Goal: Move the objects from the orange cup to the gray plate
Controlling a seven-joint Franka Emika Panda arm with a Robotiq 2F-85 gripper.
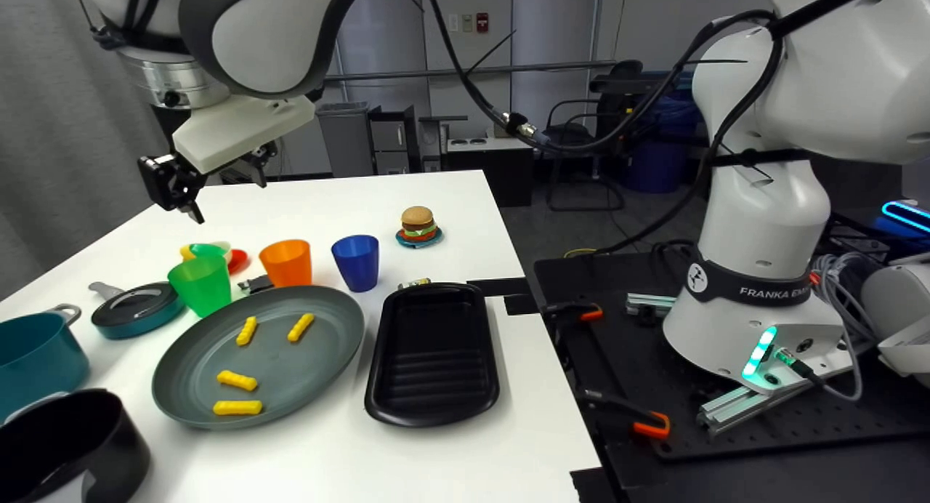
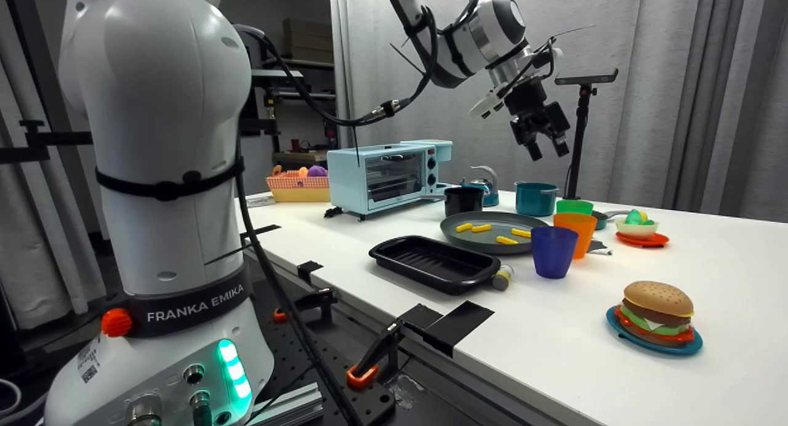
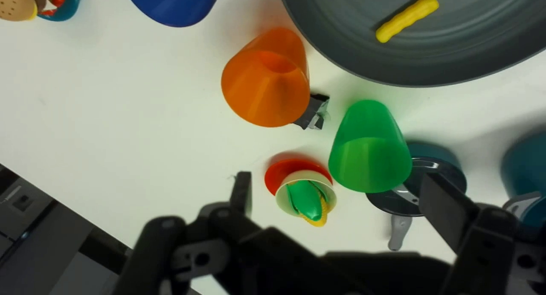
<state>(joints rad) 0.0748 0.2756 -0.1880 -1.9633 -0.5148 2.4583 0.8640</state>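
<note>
Fingers: Spread wide and gripping nothing, they hang high above the white surface, tips aimed downward, touching no dish.
Gray plate: The task's destination sits flat, well below the fingers. From the wrist it lies toward the top of the view, ahead of the gap between them and partly out of frame.
Yellow pieces: Four rest on the plate, as both exterior views show, none touching another. In an exterior view the far two slant away to the right, while the near two run nearly crosswise.
Orange cup: Upright just beside the plate's far rim; whether they touch cannot be told. The wrist view looks into its mouth and shows no yellow piece, the cup lying up and to the left of the fingers' gap. The transfer therefore looks complete, and the next move probably calls for pulling clear; any further reach would have to drop toward the cup.
Blue cup: Upright, right of the orange one and apart from it.
Black tray: Ends the line beside the plate, away from any route between fingers and cup.
</note>
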